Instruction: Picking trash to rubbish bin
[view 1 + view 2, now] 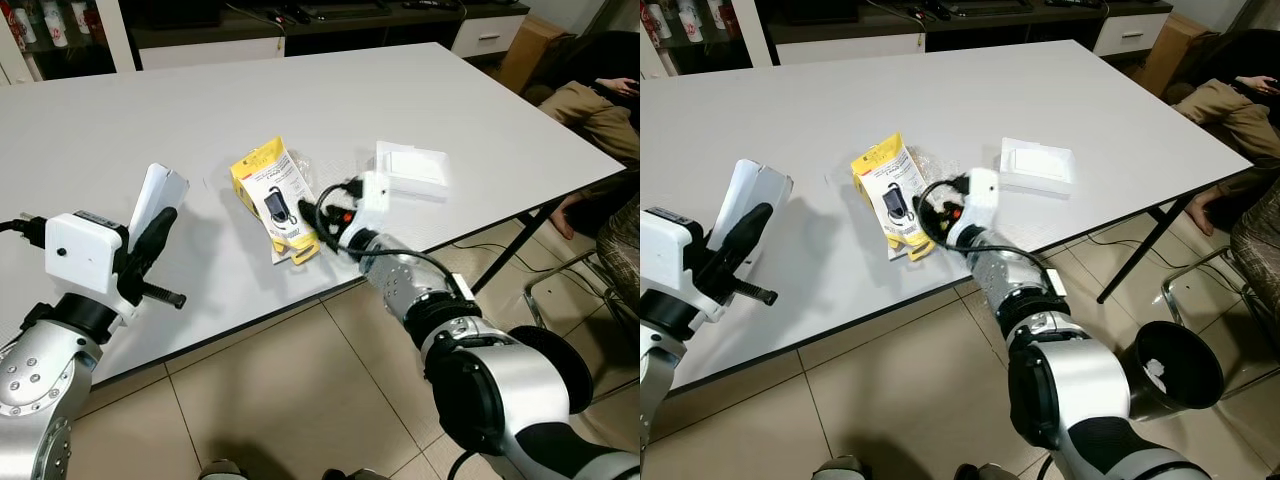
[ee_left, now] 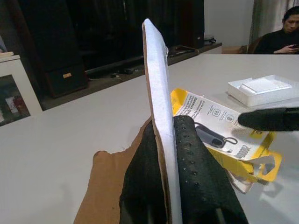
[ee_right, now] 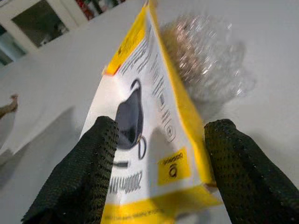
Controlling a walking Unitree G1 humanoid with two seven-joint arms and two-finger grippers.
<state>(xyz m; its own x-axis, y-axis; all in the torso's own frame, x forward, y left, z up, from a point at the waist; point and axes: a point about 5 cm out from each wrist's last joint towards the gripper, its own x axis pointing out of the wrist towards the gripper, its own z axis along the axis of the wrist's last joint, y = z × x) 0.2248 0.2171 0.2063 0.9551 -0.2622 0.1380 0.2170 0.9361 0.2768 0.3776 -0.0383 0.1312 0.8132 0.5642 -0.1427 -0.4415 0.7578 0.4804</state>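
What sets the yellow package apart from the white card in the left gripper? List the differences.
The yellow package lies flat on the table; the white card is held upright off it. The package is printed yellow, the card plain white. The left gripper clamps the card; the right gripper straddles the package, open. Both have depth.

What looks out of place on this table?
The yellow package lies askew near the table edge, crumpled clear plastic behind it. The left gripper holds a folded white card on edge.

package [image 1: 276,199] lies mid-table [image 1: 420,100], tray [image 1: 412,168] to its right, folded card [image 1: 155,205] to its left, bin [image 1: 1175,372] on floor right of the table
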